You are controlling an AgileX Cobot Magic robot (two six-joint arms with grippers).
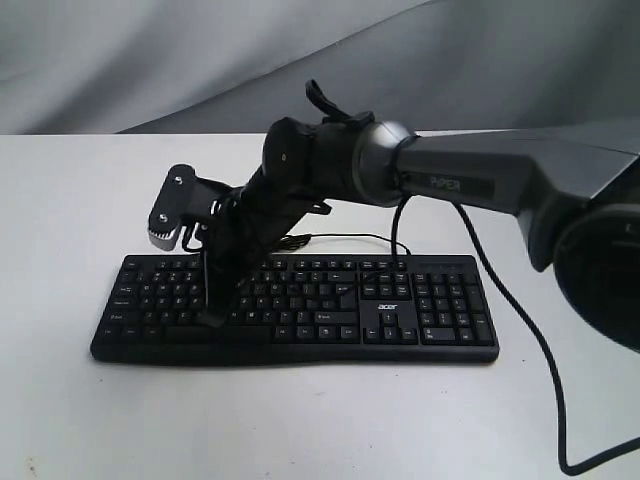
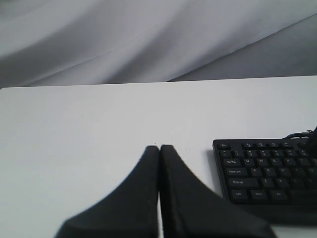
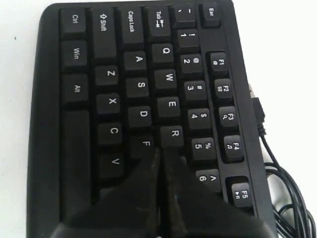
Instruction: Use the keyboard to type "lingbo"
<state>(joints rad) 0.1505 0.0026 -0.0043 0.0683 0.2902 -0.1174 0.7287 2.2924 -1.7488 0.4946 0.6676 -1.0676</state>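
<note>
One white table carries the black acer keyboard, lying flat, with the right arm reaching across over the keyboard's letter half. On that arm the right gripper, fingers pressed together into a single point, is down among the keys with its tip at the corner between the F key and R key, hiding the spot where G should be. The left gripper, likewise closed, hangs over bare table off the keyboard's Esc end. No typed text is visible, so the letters done cannot be counted; by position, probably at "g", with "b" and "o" left.
</note>
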